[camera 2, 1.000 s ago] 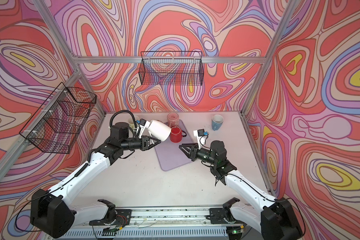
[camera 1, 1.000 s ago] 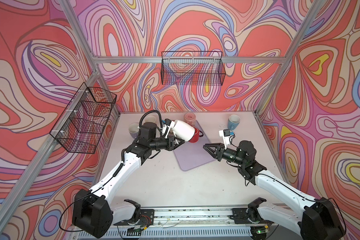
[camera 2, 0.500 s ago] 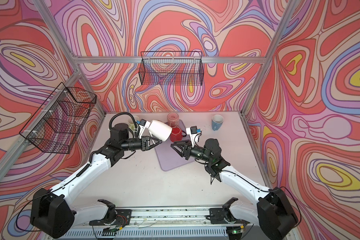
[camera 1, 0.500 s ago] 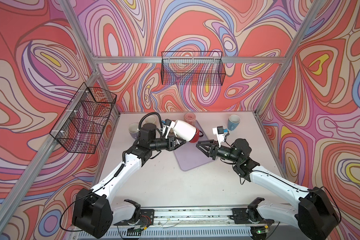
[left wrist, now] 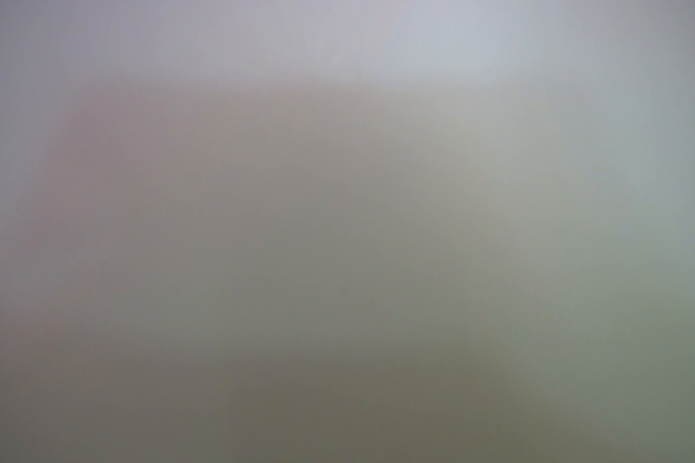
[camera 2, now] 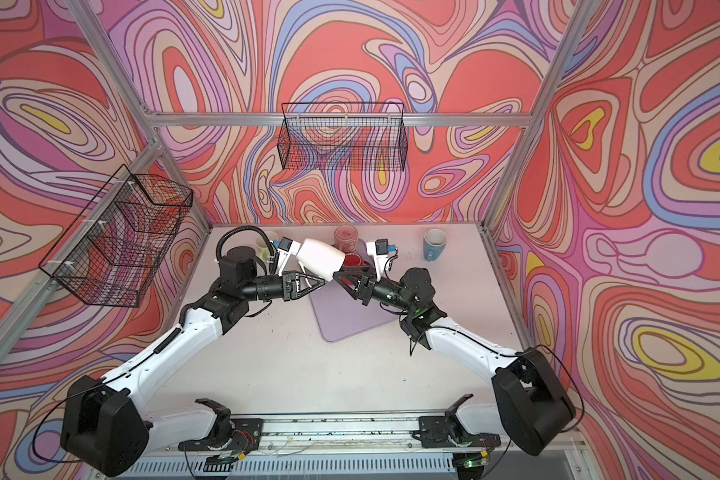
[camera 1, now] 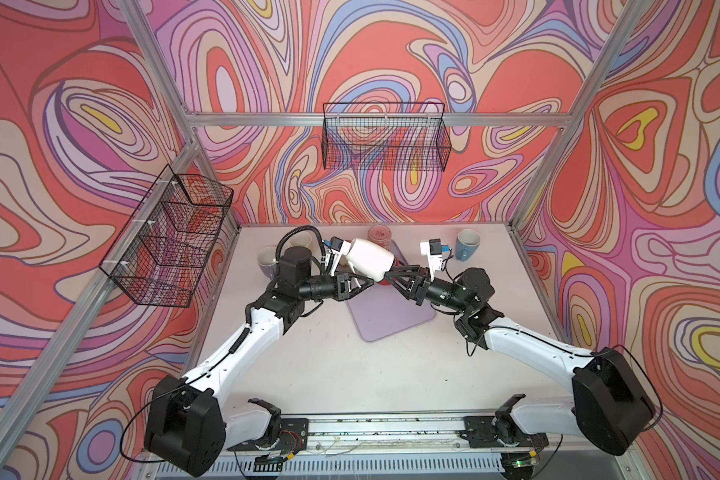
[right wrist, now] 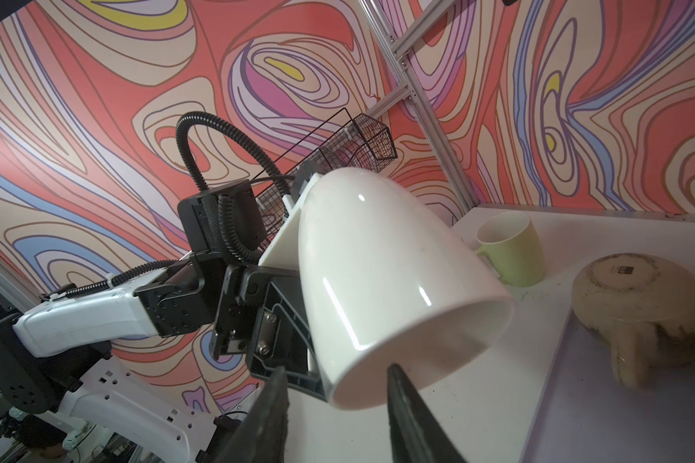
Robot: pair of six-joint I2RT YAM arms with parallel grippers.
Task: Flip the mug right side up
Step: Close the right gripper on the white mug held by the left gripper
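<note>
Above the far half of the table, a little toward twelve o'clock from the middle, the white mug (camera 1: 368,259) (camera 2: 321,259) hangs in the air. It is tipped on its side. Its open mouth points toward three o'clock and a bit down, and its bottom points toward ten o'clock.

My left gripper (camera 1: 364,282) (camera 2: 314,284) comes in from eight o'clock and holds the white mug (right wrist: 378,272) with its jaws squeezed close. I cannot see the handle. My left wrist view is only a grey blur.

My right gripper (camera 1: 391,277) (camera 2: 341,277) comes in from four o'clock. Its jaws stand apart, and in the right wrist view the low edge of the mug's mouth sits between the two tips (right wrist: 336,371). I cannot tell if they touch it.

Under the mug lies a purple mat (camera 1: 391,316). A red mug (camera 2: 354,261) stands on it just behind the white one, mouth up. A pink mug (camera 1: 378,237) sits at twelve o'clock on the far tip of the mat, and my right wrist view shows a tan mug bottom up. A blue mug (camera 1: 466,249) stands at one o'clock, mouth up. A pale yellow mug (right wrist: 510,252) stands at eleven o'clock, mouth up too.
</note>
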